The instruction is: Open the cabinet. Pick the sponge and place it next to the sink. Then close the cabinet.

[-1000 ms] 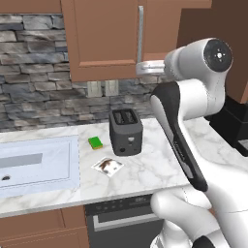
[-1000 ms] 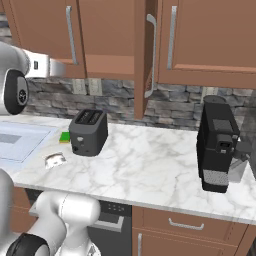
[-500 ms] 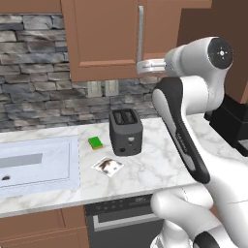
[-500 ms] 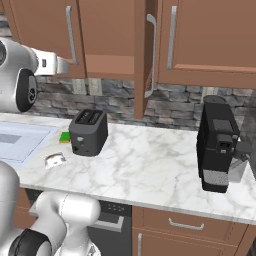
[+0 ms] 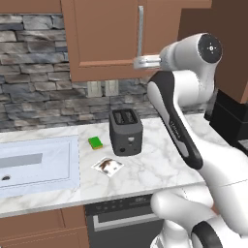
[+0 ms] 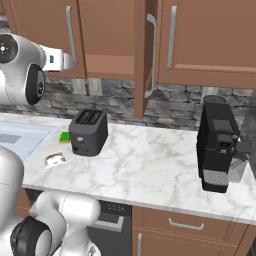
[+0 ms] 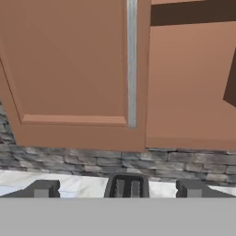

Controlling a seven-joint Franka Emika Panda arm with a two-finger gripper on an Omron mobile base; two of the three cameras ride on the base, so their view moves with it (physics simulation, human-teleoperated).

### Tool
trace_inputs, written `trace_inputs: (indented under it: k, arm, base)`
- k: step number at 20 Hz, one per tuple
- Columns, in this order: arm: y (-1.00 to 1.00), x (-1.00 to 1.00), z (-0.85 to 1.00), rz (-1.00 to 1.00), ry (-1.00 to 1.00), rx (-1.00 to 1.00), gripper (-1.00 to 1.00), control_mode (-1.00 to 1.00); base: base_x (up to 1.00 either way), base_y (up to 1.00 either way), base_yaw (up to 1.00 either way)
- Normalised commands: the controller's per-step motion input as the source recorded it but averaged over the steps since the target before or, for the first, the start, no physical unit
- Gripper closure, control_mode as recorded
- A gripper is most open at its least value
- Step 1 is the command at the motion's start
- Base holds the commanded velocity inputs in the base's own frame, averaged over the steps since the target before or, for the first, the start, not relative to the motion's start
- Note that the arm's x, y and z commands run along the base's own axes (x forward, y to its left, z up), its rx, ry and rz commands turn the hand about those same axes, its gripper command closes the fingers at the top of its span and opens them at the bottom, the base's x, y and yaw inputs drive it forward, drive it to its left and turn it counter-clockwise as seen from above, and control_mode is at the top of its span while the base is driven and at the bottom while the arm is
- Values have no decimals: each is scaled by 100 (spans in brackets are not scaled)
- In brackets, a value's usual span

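The cabinet (image 5: pixel 104 41) hangs above the counter, and its left door carries a long silver handle (image 5: pixel 140 29). In the right base view a door (image 6: pixel 140 60) stands swung out, seen almost edge-on, with its own handle (image 6: pixel 150 55). My gripper (image 5: pixel 137 62) is open and holds nothing. It sits just below the left door's handle and short of it, also seen as the gripper (image 6: pixel 74 61). In the hand view the handle (image 7: pixel 132 64) rises above the gripper (image 7: pixel 117 189), whose fingertips (image 7: pixel 44 189) are spread wide. The sink (image 5: pixel 29 180) lies at the counter's left. The sponge is visible.
A dark toaster (image 5: pixel 125 131) stands under the cabinet, with a light-green sponge (image 5: pixel 95 142) and a small packet (image 5: pixel 107 166) beside it. A black coffee machine (image 6: pixel 216 145) stands at the right. A narrower single-door cabinet (image 6: pixel 210 40) hangs to the right.
My hand has reached forward toward the cabinet's left door and now sits closer under its handle, jaws still wide. Nothing on the counter has moved.
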Motion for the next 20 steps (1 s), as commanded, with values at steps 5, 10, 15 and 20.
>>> trace_inputs:
  k: [5, 10, 15, 20]
  arm:
    - [-4, 17, 20, -7, 3, 0, -100, -100]
    - [-3, 0, 17, -13, 9, -3, -100, -100]
    - [1, 5, 2, -6, 5, -1, -100, -100]
    - [0, 19, -14, 0, 0, 2, -100, -100]
  base:
    - [0, 0, 0]
    - [0, 0, 0]
    - [0, 0, 0]
    - [0, 0, 0]
